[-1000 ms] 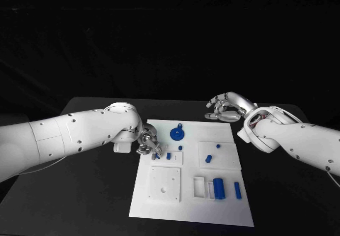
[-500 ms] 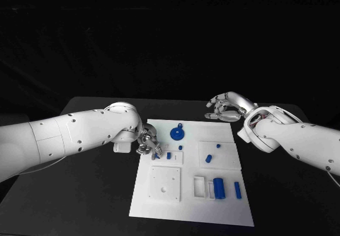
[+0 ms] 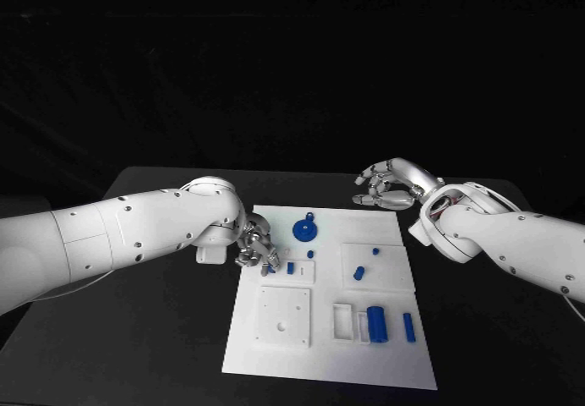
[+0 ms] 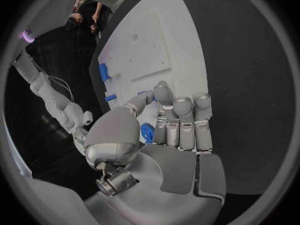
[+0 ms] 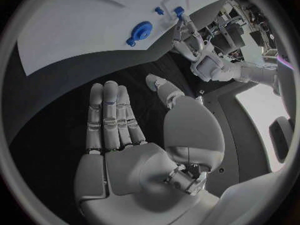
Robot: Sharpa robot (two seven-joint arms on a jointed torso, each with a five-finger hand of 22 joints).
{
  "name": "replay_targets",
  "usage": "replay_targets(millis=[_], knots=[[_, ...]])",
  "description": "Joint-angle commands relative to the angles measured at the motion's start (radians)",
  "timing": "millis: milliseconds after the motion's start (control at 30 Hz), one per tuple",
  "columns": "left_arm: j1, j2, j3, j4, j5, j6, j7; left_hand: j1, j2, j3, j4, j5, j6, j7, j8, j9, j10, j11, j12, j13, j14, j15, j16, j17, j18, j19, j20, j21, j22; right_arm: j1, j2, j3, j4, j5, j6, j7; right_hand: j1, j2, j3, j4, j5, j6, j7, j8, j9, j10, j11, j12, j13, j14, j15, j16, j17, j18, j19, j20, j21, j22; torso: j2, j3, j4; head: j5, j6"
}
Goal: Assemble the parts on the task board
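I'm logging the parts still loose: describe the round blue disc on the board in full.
The round blue disc looks like plastic: a flat wheel with a raised hub and a small tab on its rim. It lies flat near the far end of the white task board, untouched, apart from the left hand and the right hand.

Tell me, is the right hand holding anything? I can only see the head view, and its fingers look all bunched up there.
Observer: No. The right wrist view shows the right hand flat, with its palm bare, over the black table.
Operator: What about the left hand?
Observer: In the left wrist view a blue piece shows between the thumb and fingers of the left hand. I cannot tell whether it is held.
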State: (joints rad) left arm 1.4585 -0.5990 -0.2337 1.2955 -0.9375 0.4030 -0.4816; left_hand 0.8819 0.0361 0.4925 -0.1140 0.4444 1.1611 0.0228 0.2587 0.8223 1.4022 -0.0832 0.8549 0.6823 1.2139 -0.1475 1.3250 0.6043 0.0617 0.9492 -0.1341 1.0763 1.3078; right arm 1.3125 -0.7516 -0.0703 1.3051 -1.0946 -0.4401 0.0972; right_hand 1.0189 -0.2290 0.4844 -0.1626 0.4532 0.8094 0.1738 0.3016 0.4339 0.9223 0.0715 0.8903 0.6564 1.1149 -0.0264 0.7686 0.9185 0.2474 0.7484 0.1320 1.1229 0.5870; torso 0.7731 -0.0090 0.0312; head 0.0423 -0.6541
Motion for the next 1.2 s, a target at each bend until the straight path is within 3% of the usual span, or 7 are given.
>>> replay_targets(millis=[33, 667, 700, 733, 800, 900, 1200], knots=[[-0.009, 0.005, -0.004, 0.0, 0.01, -0.019, -0.014, -0.01, 0.002, 0.149, -0.136, -0.034, 0.01, -0.003, 0.001, 0.0, 0.002, -0.009, -0.002, -0.002, 0.006, -0.011, -0.005, -0.001, 0.004, 0.008, -0.104, 0.0, 0.008, 0.0, -0.001, 0.0, 0.002, -0.003, 0.012, 0.008, -0.007, 0.003, -0.005, 0.003, 0.003, 0.002, 0.008, 0.005, -0.001, -0.009, 0.002, 0.005, -0.001, 0.006, 0.001, -0.003, 0.002, 0.014, -0.001, 0.005, -0.005, 0.001, 0.0, -0.0002, 0.0, 0.0, 0.0], [-0.012, 0.005, -0.004, -0.002, 0.016, -0.033, -0.02, -0.022, -0.011, 0.137, -0.102, -0.138, 0.02, -0.006, 0.004, 0.005, 0.007, -0.01, -0.006, -0.005, 0.01, -0.012, -0.009, -0.001, 0.006, 0.009, -0.106, -0.003, 0.009, 0.0, -0.003, 0.0, 0.005, -0.003, 0.012, 0.007, -0.007, 0.003, -0.005, 0.003, 0.004, 0.002, 0.008, 0.005, -0.001, -0.009, 0.002, 0.006, -0.002, 0.006, 0.001, -0.004, 0.002, 0.014, -0.001, 0.005, -0.005, 0.002, 0.0, -0.0001, 0.0003, -0.003, 0.0], [-0.012, 0.005, -0.004, -0.003, 0.014, -0.035, -0.022, -0.033, -0.015, 0.128, -0.088, -0.241, 0.019, -0.004, 0.004, 0.006, 0.007, -0.009, -0.007, -0.005, 0.008, -0.012, -0.01, -0.001, 0.007, 0.01, -0.106, -0.003, 0.008, 0.0, -0.003, 0.0, 0.005, -0.003, 0.012, 0.007, -0.007, 0.003, -0.005, 0.003, 0.004, 0.002, 0.008, 0.005, -0.001, -0.009, 0.002, 0.006, -0.002, 0.006, 0.001, -0.004, 0.002, 0.014, -0.001, 0.005, -0.005, 0.002, 0.0, -0.0003, 0.0002, -0.004, 0.001], [-0.012, 0.005, -0.004, -0.003, 0.011, -0.038, -0.024, -0.035, -0.035, 0.127, -0.077, -0.286, 0.018, -0.004, 0.002, 0.006, 0.007, -0.01, -0.008, -0.005, 0.008, -0.013, -0.011, 0.0, 0.008, 0.007, -0.106, -0.006, 0.008, 0.0, -0.003, 0.0, 0.005, -0.003, 0.012, 0.007, -0.007, 0.003, -0.005, 0.003, 0.004, 0.002, 0.008, 0.005, -0.001, -0.009, 0.002, 0.006, -0.002, 0.006, 0.001, -0.004, 0.002, 0.014, -0.001, 0.005, -0.005, 0.002, 0.0, -0.0004, 0.0004, -0.004, 0.001], [-0.012, 0.003, -0.004, -0.003, 0.008, -0.04, -0.025, -0.056, -0.062, 0.117, -0.05, -0.336, 0.015, -0.002, -0.001, 0.004, 0.007, -0.01, -0.009, -0.006, 0.007, -0.013, -0.013, -0.001, 0.007, 0.007, -0.106, -0.008, 0.007, 0.0, -0.003, 0.0, 0.005, -0.003, 0.012, 0.007, -0.007, 0.003, -0.005, 0.003, 0.004, 0.002, 0.008, 0.005, -0.001, -0.009, 0.002, 0.006, -0.002, 0.006, 0.001, -0.004, 0.002, 0.014, -0.001, 0.005, -0.005, 0.002, 0.0, -0.0004, 0.0006, -0.004, 0.002], [-0.012, 0.0, -0.004, -0.002, 0.002, -0.056, -0.028, -0.084, -0.1, 0.107, -0.016, -0.378, 0.008, -0.002, -0.008, 0.0, 0.005, -0.006, -0.012, -0.007, 0.005, -0.014, -0.016, -0.001, 0.009, 0.005, -0.107, -0.011, 0.007, 0.0, -0.003, 0.0, 0.005, -0.003, 0.012, 0.007, -0.007, 0.002, -0.005, 0.003, 0.004, 0.002, 0.008, 0.005, -0.001, -0.009, 0.002, 0.006, -0.002, 0.006, 0.001, -0.004, 0.002, 0.014, -0.001, 0.005, -0.005, 0.002, 0.0, -0.0004, 0.0007, -0.004, 0.002], [-0.012, -0.012, -0.004, 0.004, -0.004, -0.11, -0.031, -0.133, -0.196, 0.108, 0.064, -0.394, -0.026, 0.01, -0.03, -0.009, -0.019, 0.006, -0.018, -0.006, -0.019, -0.018, -0.026, -0.002, 0.011, -0.013, -0.109, -0.022, 0.009, -0.001, -0.003, 0.0, 0.004, -0.003, 0.011, 0.008, -0.007, 0.002, -0.005, 0.003, 0.004, 0.002, 0.008, 0.005, -0.002, -0.009, 0.002, 0.006, -0.003, 0.006, 0.002, -0.004, 0.002, 0.014, -0.001, 0.005, -0.006, 0.002, 0.0, -0.0006, 0.0, -0.005, 0.004]])
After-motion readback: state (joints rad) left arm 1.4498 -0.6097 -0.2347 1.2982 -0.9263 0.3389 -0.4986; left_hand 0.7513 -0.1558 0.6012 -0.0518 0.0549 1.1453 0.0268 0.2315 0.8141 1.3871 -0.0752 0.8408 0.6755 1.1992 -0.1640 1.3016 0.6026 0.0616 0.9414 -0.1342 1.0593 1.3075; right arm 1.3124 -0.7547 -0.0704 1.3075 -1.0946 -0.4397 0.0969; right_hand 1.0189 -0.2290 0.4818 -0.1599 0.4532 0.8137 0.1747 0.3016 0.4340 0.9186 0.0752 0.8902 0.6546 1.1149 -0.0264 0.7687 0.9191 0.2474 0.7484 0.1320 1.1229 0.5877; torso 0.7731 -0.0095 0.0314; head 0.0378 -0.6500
